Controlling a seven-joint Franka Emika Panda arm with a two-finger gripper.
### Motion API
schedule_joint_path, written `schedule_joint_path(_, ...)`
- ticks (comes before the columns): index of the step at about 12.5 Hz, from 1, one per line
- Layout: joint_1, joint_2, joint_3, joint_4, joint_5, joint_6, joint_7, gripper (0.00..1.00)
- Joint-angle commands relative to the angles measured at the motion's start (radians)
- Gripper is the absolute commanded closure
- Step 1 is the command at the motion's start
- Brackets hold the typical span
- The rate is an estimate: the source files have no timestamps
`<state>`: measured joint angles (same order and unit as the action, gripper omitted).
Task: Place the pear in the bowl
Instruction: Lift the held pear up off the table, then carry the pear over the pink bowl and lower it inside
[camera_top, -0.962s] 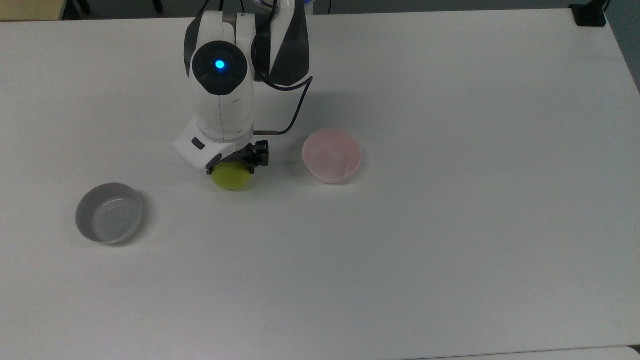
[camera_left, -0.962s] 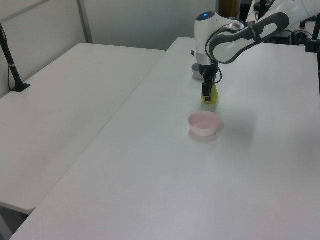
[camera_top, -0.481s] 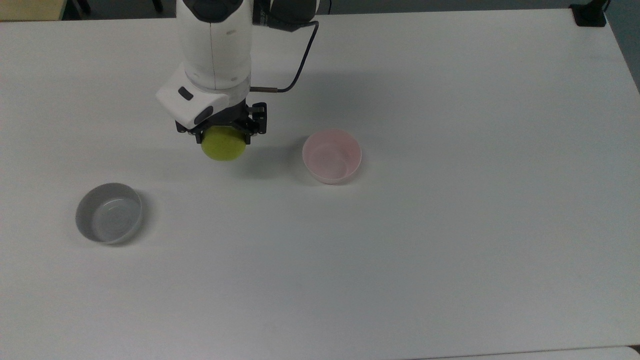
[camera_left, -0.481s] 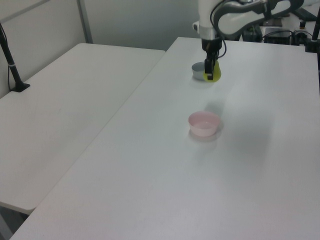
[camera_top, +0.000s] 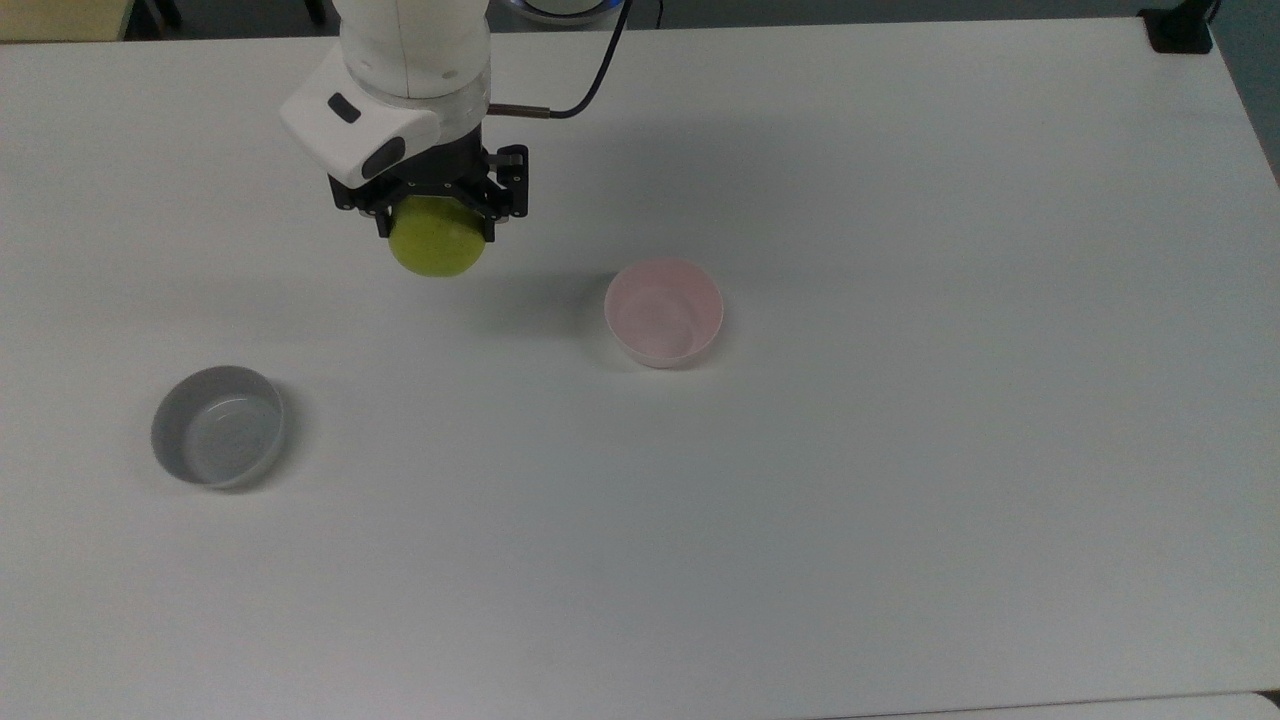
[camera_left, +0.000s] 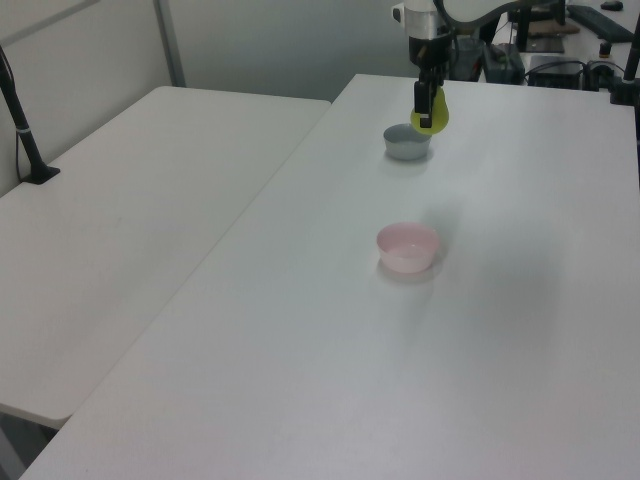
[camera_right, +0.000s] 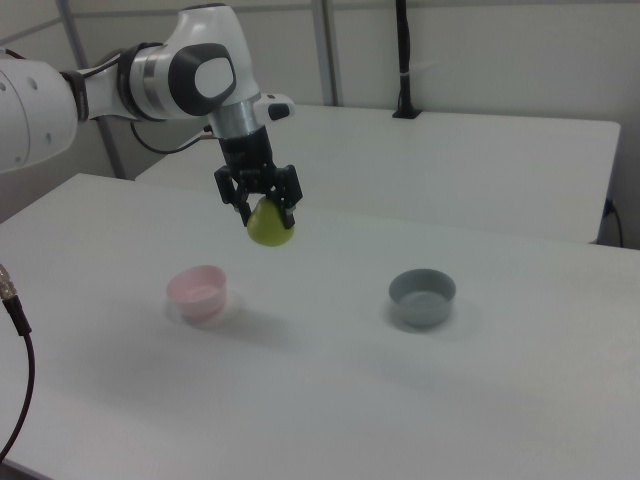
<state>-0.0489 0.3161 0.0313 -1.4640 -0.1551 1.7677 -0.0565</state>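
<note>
Step in hand: carry phase, pear lifted, not yet over its target. Nearest in the right view, the table (camera_right: 330, 400), matte white, smooth, flat. On it, left of centre, the bowl (camera_right: 198, 291), pale pink plastic, round, thin-walled; the grey bowl (camera_right: 422, 296) sits right of centre, well apart, same shape. Farther back, upper left, the pincer (camera_right: 262, 203) is clenched on the pear (camera_right: 270, 226), yellow-green, rounded, smooth-skinned, hanging in the air above the table. Next move, prob.: shift sideways til over the pink bowl, lower, then release.
</note>
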Motion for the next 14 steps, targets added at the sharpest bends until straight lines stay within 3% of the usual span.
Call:
schedule_joint_path(1, 0.007, -0.011, 0.031, -0.005, 0.015, -0.027, -0.003, 0.48)
schedule_joint_path(6, 0.030, -0.008, 0.203, -0.051, 0.008, -0.034, 0.157, 0.48)
schedule_joint_path(10, 0.110, -0.002, 0.208, -0.067, 0.002, -0.039, 0.218, 0.48)
schedule_joint_path(14, 0.119, 0.031, 0.208, -0.160, -0.035, 0.043, 0.218, 0.48)
